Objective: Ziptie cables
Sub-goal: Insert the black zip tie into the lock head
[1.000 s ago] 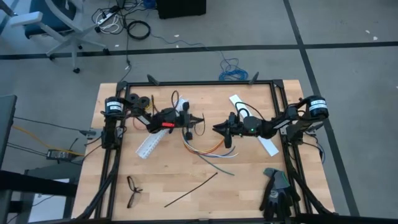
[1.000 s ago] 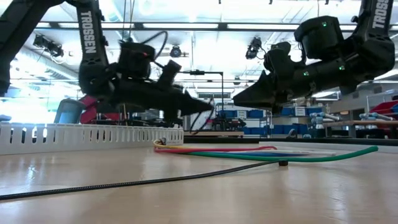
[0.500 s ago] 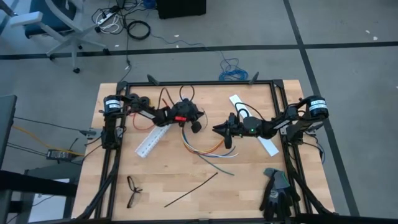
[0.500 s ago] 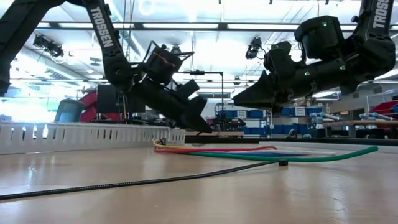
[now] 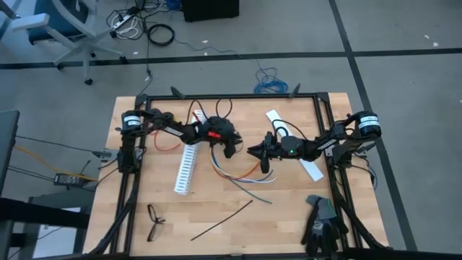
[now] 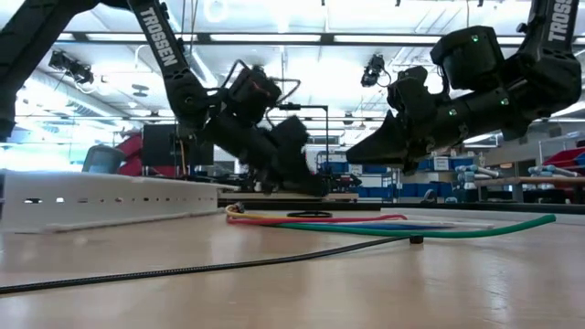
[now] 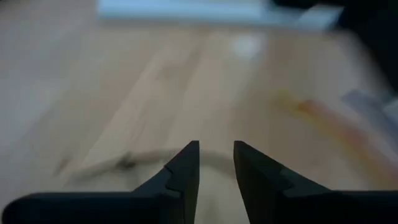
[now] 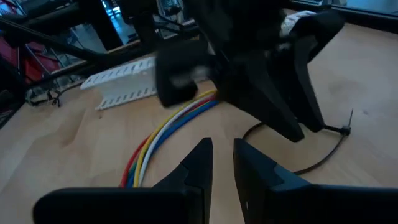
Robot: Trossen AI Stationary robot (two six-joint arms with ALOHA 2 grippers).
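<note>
The left gripper [image 5: 229, 149] hangs over the middle of the pale wooden table [image 5: 289, 209], right above the near end of the loose bundle of thin curved wires in yellow, red, blue and white [image 5: 242, 175]. Its jaws are a narrow slit apart with nothing between them; the left wrist view shows a thin black ziptie curving across the wood behind the gap.

The right gripper [image 5: 251, 150] points at the left one from the other side, tips close but apart. Its jaws are also only a narrow crack open and empty. In its wrist view the wires [image 8: 163, 138] fan out on the wood just past the fingers, and a thin black ziptie [image 8: 329, 149] curves off beside the other arm's gripper.

The long white slotted plastic strip [image 5: 187, 167] lies flat on the table just to the left of the wires, near the left gripper. Another long straight black ziptie [image 5: 221, 219] lies on its own nearer the front edge, well apart from both grippers. Black eyeglasses [image 5: 154, 220] sit at the front left, and a dark glove [image 5: 323, 221] at the front right.
</note>
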